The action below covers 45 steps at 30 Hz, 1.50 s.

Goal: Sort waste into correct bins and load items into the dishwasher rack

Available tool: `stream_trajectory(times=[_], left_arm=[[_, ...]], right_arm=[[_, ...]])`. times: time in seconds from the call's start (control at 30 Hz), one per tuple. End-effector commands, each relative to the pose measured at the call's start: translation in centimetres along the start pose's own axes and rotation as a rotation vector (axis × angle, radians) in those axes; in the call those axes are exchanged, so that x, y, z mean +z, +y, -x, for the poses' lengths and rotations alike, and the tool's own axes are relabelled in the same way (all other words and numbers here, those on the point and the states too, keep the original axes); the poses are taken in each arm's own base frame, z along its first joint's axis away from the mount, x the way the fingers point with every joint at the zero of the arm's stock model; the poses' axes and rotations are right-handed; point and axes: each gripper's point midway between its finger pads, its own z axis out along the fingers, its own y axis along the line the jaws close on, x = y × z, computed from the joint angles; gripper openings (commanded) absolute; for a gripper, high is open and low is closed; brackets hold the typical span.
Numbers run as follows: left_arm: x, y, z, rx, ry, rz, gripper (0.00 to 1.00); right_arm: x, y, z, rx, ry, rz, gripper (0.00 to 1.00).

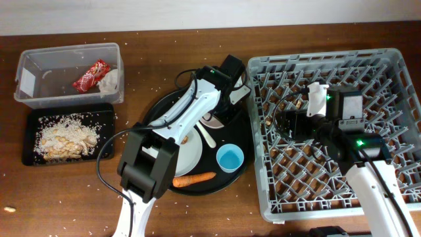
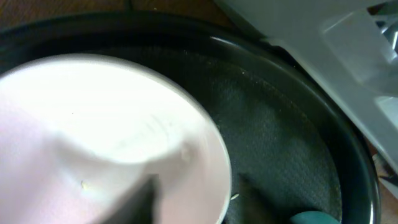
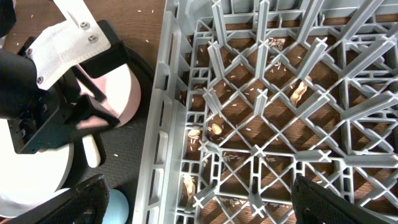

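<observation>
The small white bowl [image 1: 211,121] sits on the round black tray [image 1: 241,141] and fills the left wrist view [image 2: 93,124]. My left gripper [image 1: 215,113] is low over it, and its blurred fingers [image 2: 196,199] look spread astride the bowl's rim. The white plate [image 1: 191,157], white fork [image 1: 208,136], light-blue cup [image 1: 230,158] and carrot [image 1: 195,178] lie on the same tray. My right gripper [image 3: 211,205] is open and empty above the left side of the grey dishwasher rack [image 1: 316,62].
The clear tub [image 1: 33,85] at the back left holds the red wrapper [image 1: 91,75] and the napkin [image 1: 110,80]. The black rectangular tray [image 1: 66,112] holds rice crumbs [image 1: 66,138]. Crumbs and brown scraps [image 3: 214,129] lie under the rack's lattice.
</observation>
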Motion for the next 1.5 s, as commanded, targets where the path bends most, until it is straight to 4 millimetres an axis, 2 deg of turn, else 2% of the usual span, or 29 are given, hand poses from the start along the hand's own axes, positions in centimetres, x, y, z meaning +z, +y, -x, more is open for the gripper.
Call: stream_trajectory(times=[0.0,0.03,0.1,0.13,0.17,0.2,0.27,0.33,0.37,0.47,0.5,0.6,0.63,0.7,0.77,0.83,0.9,0.93,1.0,1.07,1.13,1.17,1.23,1.27,1.47], left_arm=[[0.1,0.4,0.6,-0.036,-0.007,0.008,0.80],[-0.6,0.7,1.0,-0.060,-0.021,0.012,0.83],[-3.4,1.6,2.2,-0.083,-0.056,0.018,0.86],[-5.3,2.4,2.7,-0.099,-0.074,0.025,0.87],[-7.0,3.2,2.9,-0.127,-0.090,0.031,0.92],[-8.3,3.8,3.0,-0.150,-0.104,0.036,0.93],[-12.7,6.3,2.8,-0.203,-0.144,0.058,0.99],[-15.6,8.4,1.3,-0.261,-0.145,0.072,0.99],[-16.2,9.1,0.0,-0.324,-0.119,0.069,0.99],[-18.3,9.9,-3.5,-0.476,-0.052,0.088,0.98],[-19.6,10.1,-4.2,-0.500,-0.066,0.115,0.98],[-23.2,8.2,-5.6,-0.486,-0.121,0.123,0.98],[-23.4,7.6,-6.5,-0.488,-0.109,0.122,0.98],[-22.3,7.0,-8.8,-0.535,-0.062,0.164,0.98],[-19.7,6.2,-9.6,-0.553,-0.098,0.132,0.98],[-14.5,4.6,-10.5,-0.531,-0.187,0.039,0.92],[-9.4,4.4,-12.8,-0.521,-0.148,0.036,0.91],[-7.3,4.4,-13.7,-0.523,-0.136,0.031,0.78],[-5.5,4.4,-14.3,-0.522,-0.136,0.031,0.62],[-5.2,3.8,-14.1,-0.470,-0.139,0.029,0.58],[-4.8,2.0,-13.3,-0.337,-0.137,0.022,0.53],[-4.3,0.6,-12.7,-0.256,-0.134,0.017,0.45],[-2.5,-0.9,-12.2,-0.191,-0.106,0.028,0.45],[-1.8,-1.1,-12.3,-0.181,-0.089,0.038,0.45],[-0.7,-1.0,-12.2,-0.181,-0.060,0.035,0.43]], right_arm=[[-0.3,0.0,0.6,0.005,-0.016,0.000,0.93],[-0.3,0.0,0.6,0.005,-0.016,0.000,0.93],[-0.3,0.0,0.6,0.005,-0.016,0.000,0.93],[-0.3,0.0,0.6,0.005,-0.017,0.000,0.93],[-0.3,0.0,0.6,0.005,-0.016,0.000,0.93],[-0.3,0.0,0.6,0.005,-0.016,0.001,0.97],[-0.3,0.1,0.8,0.003,-0.024,0.002,0.98],[-0.3,0.1,1.0,0.002,-0.030,0.002,0.98],[-0.3,0.1,1.0,0.002,-0.031,0.002,0.98],[-0.3,0.1,1.0,0.001,-0.031,0.002,0.98],[-0.3,0.1,1.0,0.001,-0.031,0.002,0.98],[-0.3,0.1,0.9,0.003,-0.026,0.002,0.99],[-0.3,0.0,0.8,0.004,-0.023,0.001,0.98],[-0.3,0.0,0.8,0.003,-0.023,0.001,0.98],[-0.3,0.0,0.7,0.004,-0.019,0.001,0.98],[-0.3,0.0,0.4,0.007,-0.009,0.000,0.98],[-0.3,0.0,0.0,0.011,0.010,-0.001,0.99],[-0.3,0.0,-0.2,0.013,0.018,-0.002,0.98],[-0.3,-0.1,-0.5,0.015,0.027,-0.003,0.99],[-0.3,-0.1,-0.6,0.017,0.033,-0.003,0.99],[-0.3,-0.1,-0.6,0.017,0.033,-0.003,0.99],[-0.3,-0.1,-0.6,0.017,0.033,-0.003,0.99],[-0.3,-0.1,-0.6,0.017,0.033,-0.003,0.99],[-0.3,-0.1,-0.6,0.017,0.033,-0.003,0.98],[-0.3,-0.1,-0.5,0.016,0.029,-0.003,0.98]])
